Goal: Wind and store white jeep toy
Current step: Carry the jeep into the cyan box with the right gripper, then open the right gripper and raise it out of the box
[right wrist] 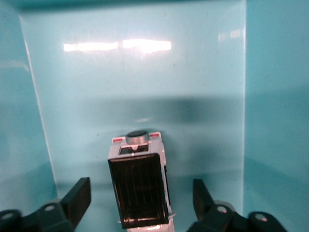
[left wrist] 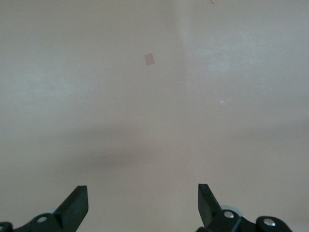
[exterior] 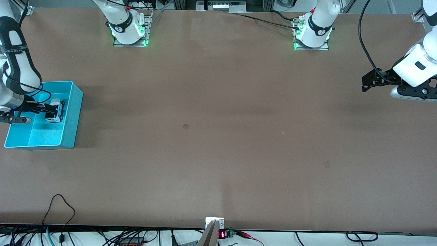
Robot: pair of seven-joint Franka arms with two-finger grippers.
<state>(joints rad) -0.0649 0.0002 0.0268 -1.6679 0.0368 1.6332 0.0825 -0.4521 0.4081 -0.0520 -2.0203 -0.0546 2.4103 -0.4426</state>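
The white jeep toy [exterior: 55,110] [right wrist: 139,188], with its black roof panel facing up, lies inside the turquoise bin [exterior: 73,112] [right wrist: 270,121] at the right arm's end of the table. My right gripper [exterior: 51,110] [right wrist: 140,193] hangs over the bin, open. Its fingers [right wrist: 79,195] stand on either side of the jeep with a gap on each side, touching nothing. My left gripper [exterior: 366,83] [left wrist: 141,193] waits above bare table at the left arm's end, open and empty.
The brown tabletop [exterior: 218,136] stretches between the two arms. The arm bases [exterior: 129,30] stand along the table edge farthest from the front camera. Cables [exterior: 61,212] trail over the edge nearest that camera.
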